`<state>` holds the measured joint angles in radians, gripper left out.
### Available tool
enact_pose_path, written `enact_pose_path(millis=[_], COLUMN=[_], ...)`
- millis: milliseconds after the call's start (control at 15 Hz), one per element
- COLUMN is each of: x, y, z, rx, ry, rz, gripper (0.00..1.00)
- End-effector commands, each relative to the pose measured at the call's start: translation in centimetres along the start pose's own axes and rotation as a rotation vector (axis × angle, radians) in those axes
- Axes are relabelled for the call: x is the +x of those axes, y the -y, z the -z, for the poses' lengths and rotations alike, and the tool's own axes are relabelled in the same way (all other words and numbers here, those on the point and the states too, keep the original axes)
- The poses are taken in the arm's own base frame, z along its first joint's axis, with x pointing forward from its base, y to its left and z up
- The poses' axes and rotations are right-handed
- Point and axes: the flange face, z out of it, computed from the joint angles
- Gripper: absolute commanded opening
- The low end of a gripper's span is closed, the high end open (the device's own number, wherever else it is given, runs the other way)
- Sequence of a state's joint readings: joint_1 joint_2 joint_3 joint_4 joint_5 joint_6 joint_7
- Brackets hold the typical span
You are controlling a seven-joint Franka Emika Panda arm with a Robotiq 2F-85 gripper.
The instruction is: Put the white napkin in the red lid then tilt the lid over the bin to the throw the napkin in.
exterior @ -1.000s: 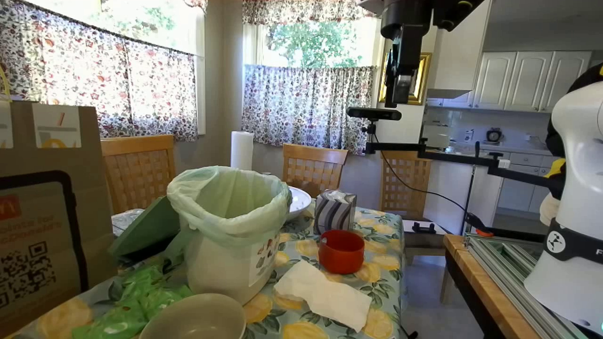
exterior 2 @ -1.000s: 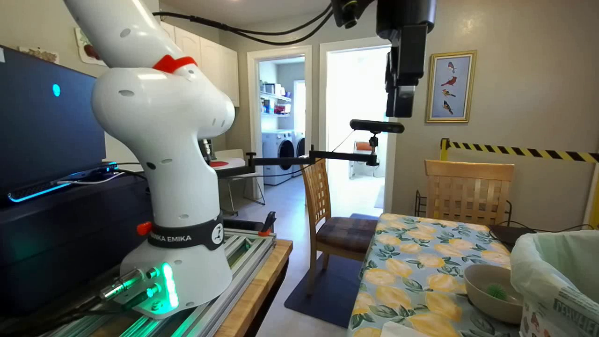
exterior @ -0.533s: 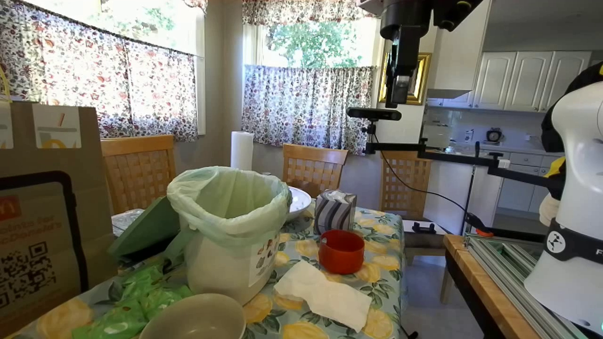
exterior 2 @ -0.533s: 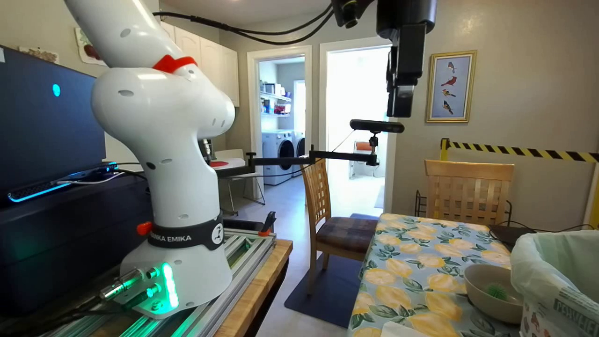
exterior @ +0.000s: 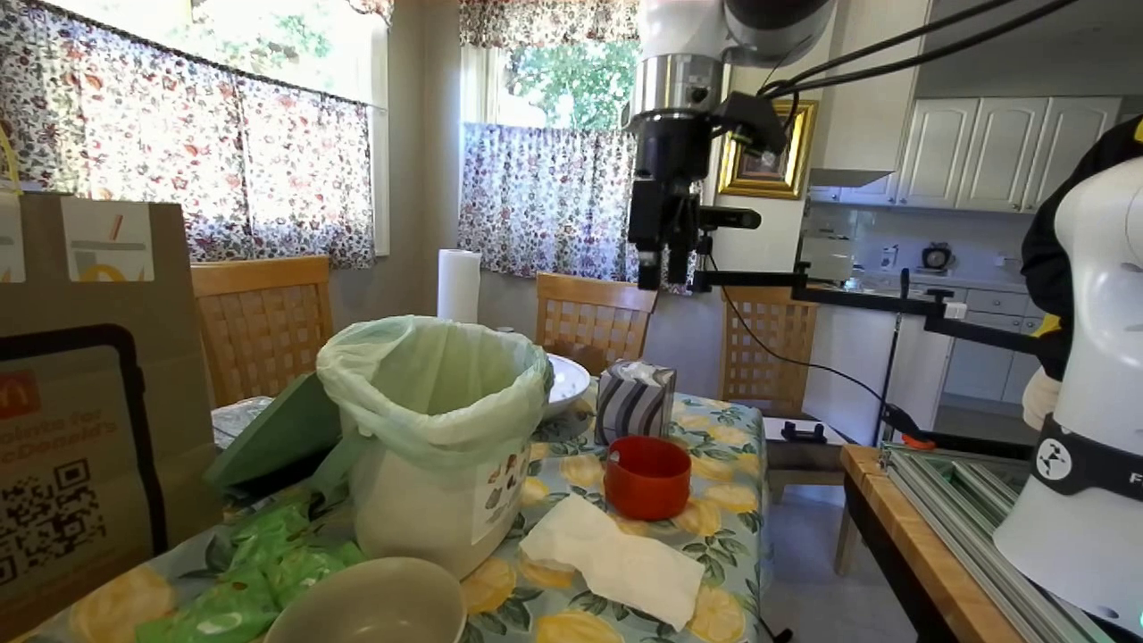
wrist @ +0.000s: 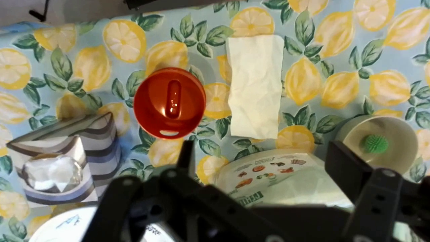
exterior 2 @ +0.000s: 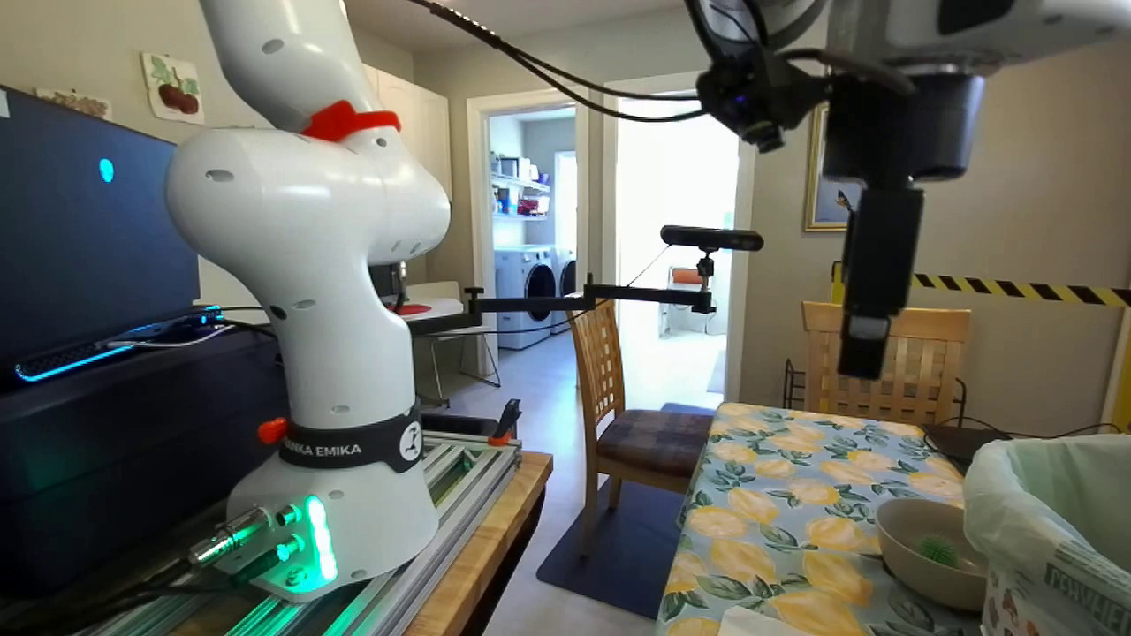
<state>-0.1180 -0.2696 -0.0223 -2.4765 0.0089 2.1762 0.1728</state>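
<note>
While my black end effector [wrist: 263, 160] gapes, the oblong white paper napkin [wrist: 256, 87] looks limp, light; I'd pinch mid-length.

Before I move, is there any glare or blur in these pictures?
Wrist view: small glints inside the lid, creases readable on the napkin, fingers dark and slightly soft. In an exterior view, the windows are overexposed; in an exterior view, the brighter doorway is washed out white.

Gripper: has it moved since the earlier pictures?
Yes: in an exterior view, the gripper has moved down and left, from above the black camera to overlapping it.
</note>
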Motion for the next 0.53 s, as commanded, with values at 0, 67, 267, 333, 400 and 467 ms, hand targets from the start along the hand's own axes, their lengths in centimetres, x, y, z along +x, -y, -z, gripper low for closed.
enact_pose_path(millis=[0, 67, 267, 333, 400, 467], x=[2.9, 3.0, 2.0, 2.0, 2.0, 2.1], y=[3.3, 4.2, 4.5, 5.2, 5.7, 5.8], z=[-4.1, -5.1, -5.9, -6.6, -6.9, -6.9], rx=[-0.066, -0.085, -0.084, -0.095, -0.097, -0.098], ry=[-0.043, -0.045, -0.03, -0.023, -0.018, -0.018], rz=[0.019, 0.044, 0.076, 0.09, 0.098, 0.1], gripper=[1.0, 1.0, 1.0, 1.0, 1.0, 1.0])
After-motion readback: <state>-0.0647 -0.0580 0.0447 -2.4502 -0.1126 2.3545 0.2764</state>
